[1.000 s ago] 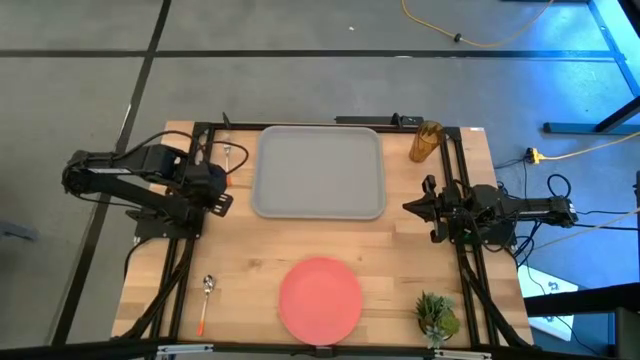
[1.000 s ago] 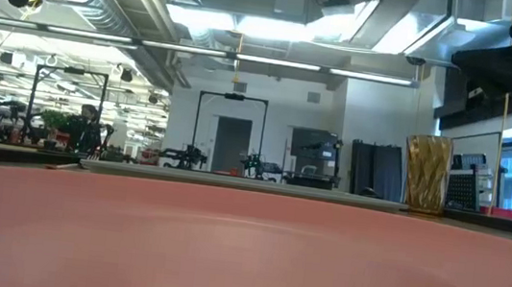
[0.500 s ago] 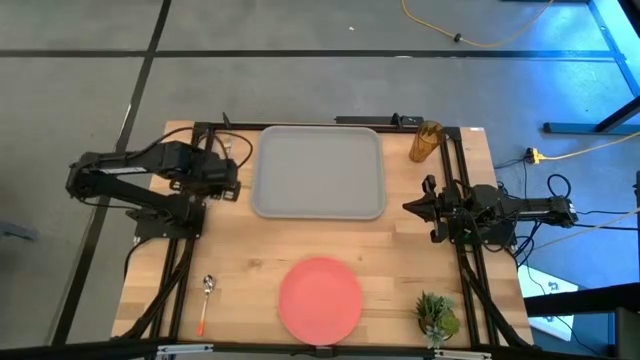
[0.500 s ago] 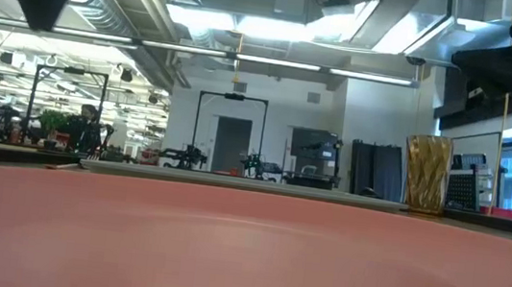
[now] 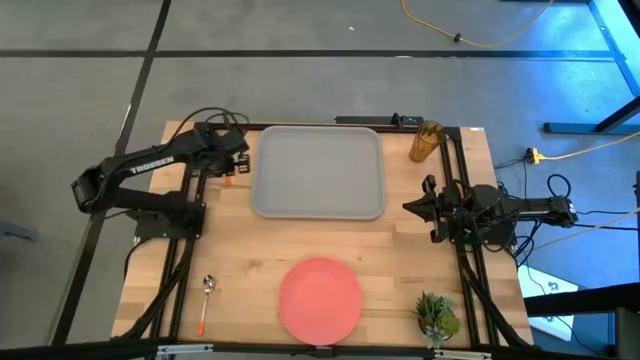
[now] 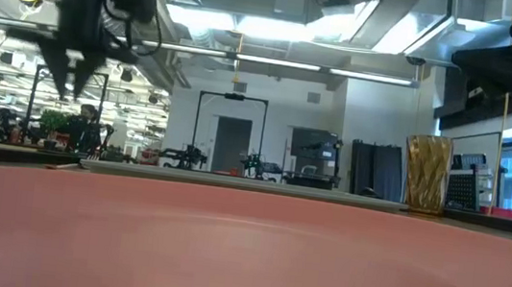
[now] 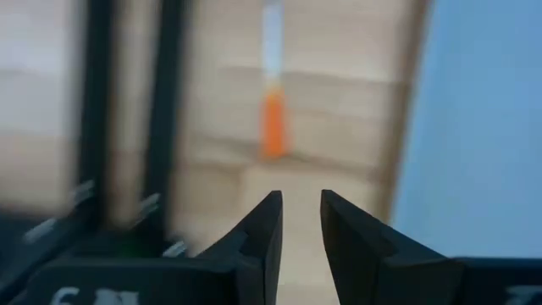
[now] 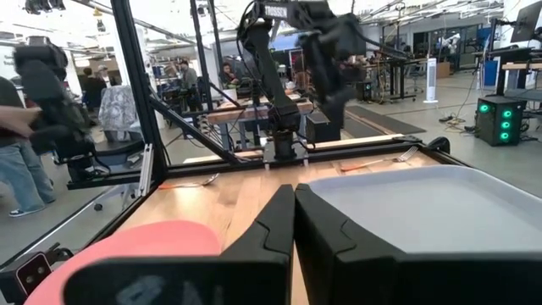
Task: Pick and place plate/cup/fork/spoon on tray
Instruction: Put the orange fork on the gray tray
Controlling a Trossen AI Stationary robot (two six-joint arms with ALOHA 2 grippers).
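The fork lies on the table at the tray's left side; its orange handle [image 7: 273, 135] and silver neck show in the left wrist view, and a bit of the handle shows in the high view [image 5: 229, 181]. My left gripper [image 5: 233, 158] hangs above it, pointing down [image 6: 73, 84], its fingers a little apart [image 7: 301, 203] and empty. The grey tray [image 5: 318, 170] lies at the far middle. The coral plate [image 5: 320, 298] lies at the near middle. The spoon [image 5: 207, 287] lies near left. The amber cup [image 5: 425, 141] stands far right. My right gripper [image 5: 412, 207] is shut [image 8: 294, 199] at the right side.
A small green plant [image 5: 435, 313] stands at the near right corner. Black frame rails [image 5: 190, 250] run along the table's left, right and far sides. Bare wood lies between the tray and the plate. People [image 8: 25, 169] stand in the room beyond the table.
My left gripper has swung from beside the tray's left edge toward the table's far edge, has tipped to point straight down, and has come down into the low view above the fork.
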